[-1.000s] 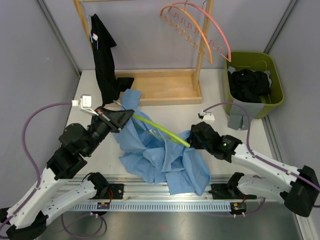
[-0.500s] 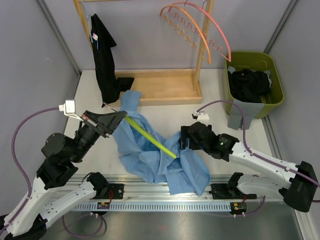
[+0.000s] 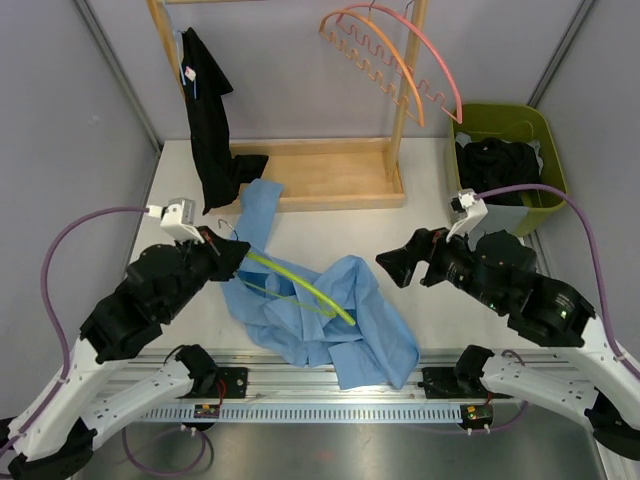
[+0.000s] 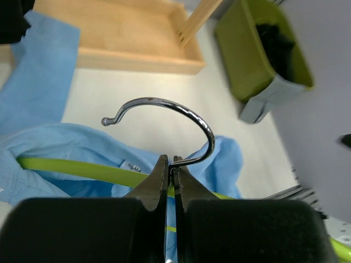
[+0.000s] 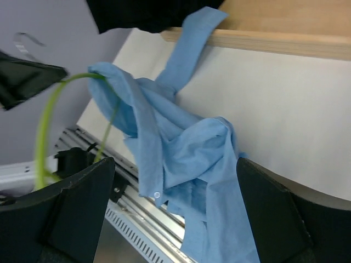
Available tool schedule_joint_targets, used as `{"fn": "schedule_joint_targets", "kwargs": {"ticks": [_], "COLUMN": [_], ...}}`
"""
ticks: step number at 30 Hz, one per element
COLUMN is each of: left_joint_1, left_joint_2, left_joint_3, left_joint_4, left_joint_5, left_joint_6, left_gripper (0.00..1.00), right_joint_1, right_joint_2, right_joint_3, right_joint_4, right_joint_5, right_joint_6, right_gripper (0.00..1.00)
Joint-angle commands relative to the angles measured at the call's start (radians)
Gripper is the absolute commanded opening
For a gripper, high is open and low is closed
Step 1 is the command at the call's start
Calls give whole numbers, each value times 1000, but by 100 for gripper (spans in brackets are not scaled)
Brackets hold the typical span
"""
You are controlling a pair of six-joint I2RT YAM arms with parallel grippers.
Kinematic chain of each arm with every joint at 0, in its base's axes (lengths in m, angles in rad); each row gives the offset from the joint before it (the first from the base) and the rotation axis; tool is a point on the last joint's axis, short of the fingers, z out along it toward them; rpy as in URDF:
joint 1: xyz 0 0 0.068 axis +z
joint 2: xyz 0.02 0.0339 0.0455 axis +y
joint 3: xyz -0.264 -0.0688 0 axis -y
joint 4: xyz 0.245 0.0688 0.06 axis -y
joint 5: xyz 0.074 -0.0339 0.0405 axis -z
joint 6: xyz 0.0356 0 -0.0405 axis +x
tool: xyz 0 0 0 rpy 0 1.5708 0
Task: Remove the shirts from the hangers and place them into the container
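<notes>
Just ahead of the left gripper (image 3: 236,254), whose jaws pinch the green hanger (image 3: 300,285) by its hook (image 4: 164,107), the light blue shirt (image 3: 330,320) lies heaped, seemingly half threaded. Spread wide beside it, the right gripper (image 3: 392,264) must next take hold of the hanger.

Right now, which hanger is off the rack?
The green hanger, in the blue shirt, its hook pinched in the left gripper; the pink hanger and orange hanger hang bare on the rack.
</notes>
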Motion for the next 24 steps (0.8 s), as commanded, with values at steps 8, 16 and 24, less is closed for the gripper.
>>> {"fn": "schedule_joint_targets", "kwargs": {"ticks": [8, 16, 24], "left_joint_1": [0, 0, 0], "left_joint_2": [176, 339, 396], "left_joint_3": [-76, 55, 148], "left_joint_4": [121, 169, 126], "left_joint_5": [-12, 56, 146], "left_joint_6": [79, 120, 151], "left_gripper": [0, 0, 0], "right_joint_1": [31, 118, 163], "right_joint_2": [42, 123, 203], "right_joint_3": [6, -31, -38], "right_joint_4": [52, 37, -2], "right_joint_5": [-320, -252, -125], "right_joint_6": [-60, -65, -78], "right_gripper": [99, 99, 94]}}
